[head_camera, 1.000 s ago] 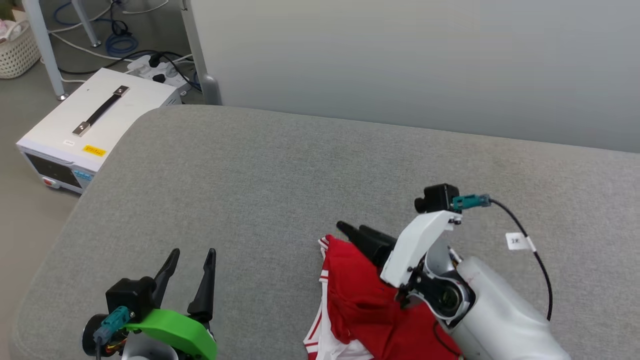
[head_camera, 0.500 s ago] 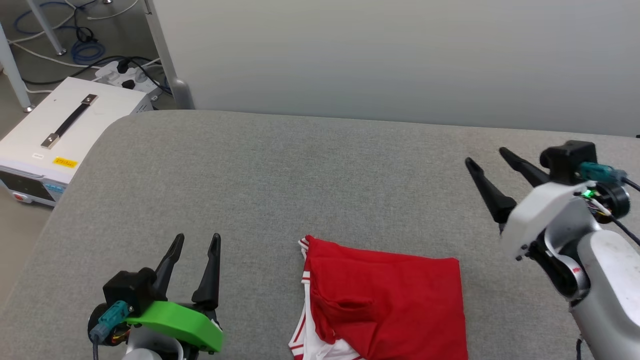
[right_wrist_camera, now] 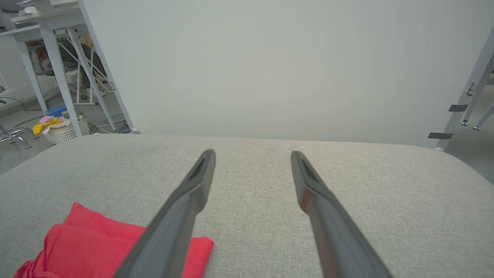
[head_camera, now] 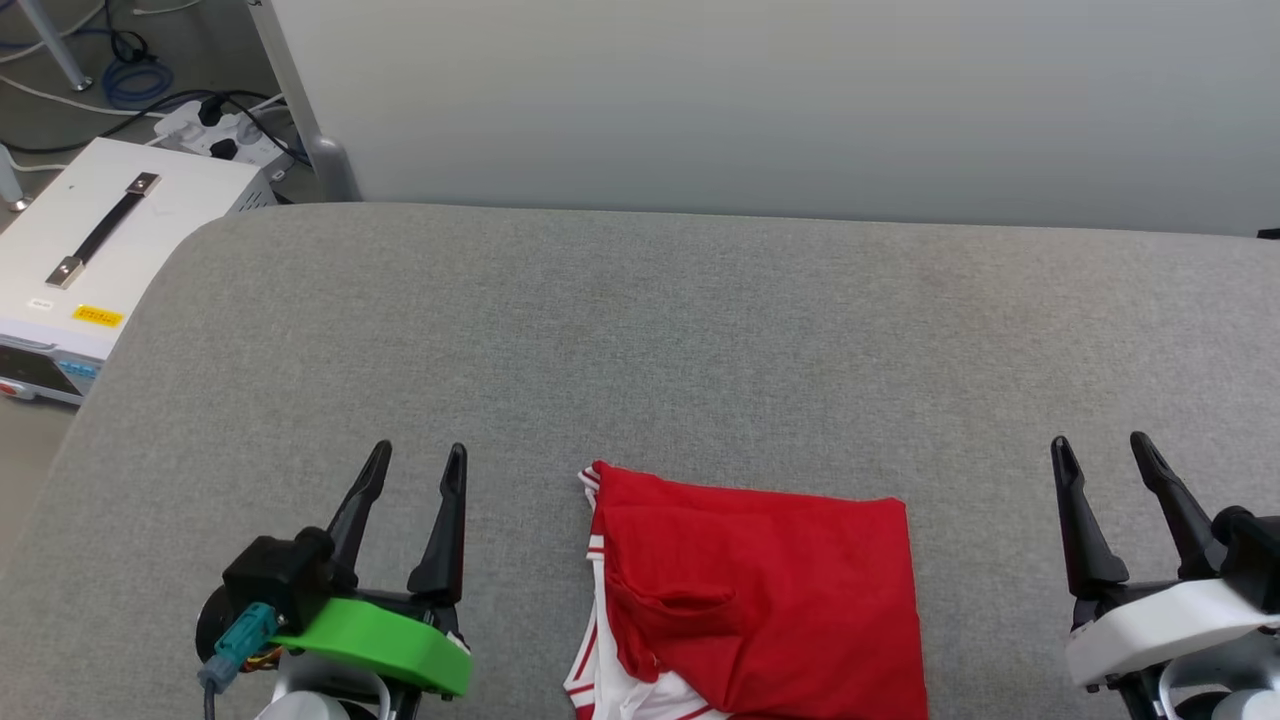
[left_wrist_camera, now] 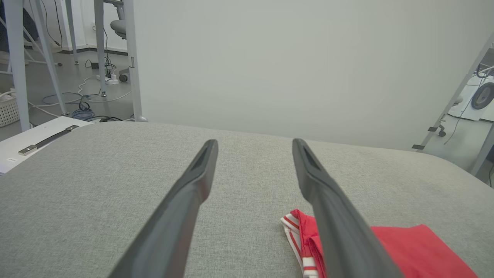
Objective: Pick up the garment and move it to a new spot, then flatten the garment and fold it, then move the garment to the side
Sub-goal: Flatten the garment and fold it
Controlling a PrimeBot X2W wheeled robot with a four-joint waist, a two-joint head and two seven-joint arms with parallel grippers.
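Looks like a test lab: white bench instrument [head_camera: 110,250] on the floor, power strip [head_camera: 215,135], loose cables [head_camera: 118,88], metal-legged desks [right_wrist_camera: 58,69], partition [head_camera: 760,100] behind a padded table [head_camera: 640,330]

Left claw [head_camera: 420,449]: black tapered fingers [head_camera: 440,540], green bracket [head_camera: 380,645], teal plug [head_camera: 240,635]; right claw [head_camera: 1099,441]: white bracket [head_camera: 1160,625]

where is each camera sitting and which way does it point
Head view: on the head, facing forward and down; left gripper and right gripper, both open, flank the garment on the grey surface.
Left wrist view: on the left wrist, facing the pale wall along its own fingers; garment lower right.
Right wrist view: on the right wrist, same wall, own fingers; garment lower left.
Shared: all show the garment.
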